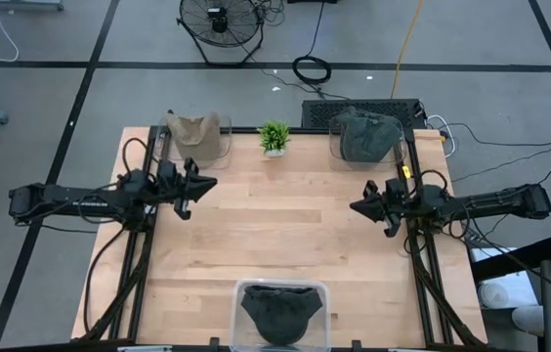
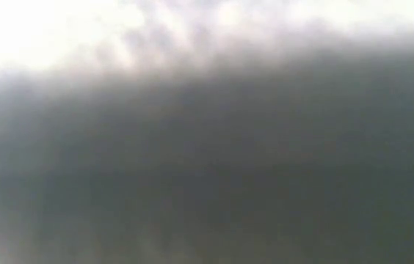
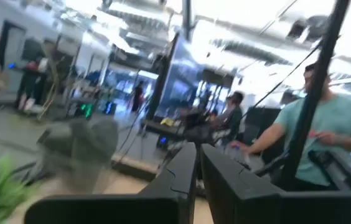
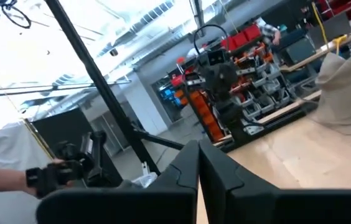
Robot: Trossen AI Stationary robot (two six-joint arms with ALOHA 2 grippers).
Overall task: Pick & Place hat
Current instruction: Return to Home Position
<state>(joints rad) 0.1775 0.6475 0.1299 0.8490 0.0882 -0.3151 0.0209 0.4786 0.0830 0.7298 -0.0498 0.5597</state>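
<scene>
All three caps lie in bins, so the placing looks done and the step in hand is the return to home. The left end effector [image 1: 203,185] and right end effector [image 1: 360,207] hang over opposite sides of the bench [image 1: 275,225], tips facing each other across bare wood and well apart. In each wrist view the fingers are pressed together with nothing between them.

The black cap [image 1: 278,311] sits in a bin [image 1: 239,298] midway between the two end effectors, on the side away from the other caps. The gray cap [image 1: 365,137] lies in its own bin just beyond the right end effector. The tan cap [image 1: 195,133] lies likewise just beyond the left one, with a plant [image 1: 275,137] between them.

The black cap's long axis runs parallel to the line joining the end effectors. Its broader edge is toward them, but I cannot tell where the brim points. The gray and tan caps are slumped, with no clear axis.

I judge the next move needs only an empty-handed fold to rest, keeping clear of the bins. The low view is blocked by something dark.
</scene>
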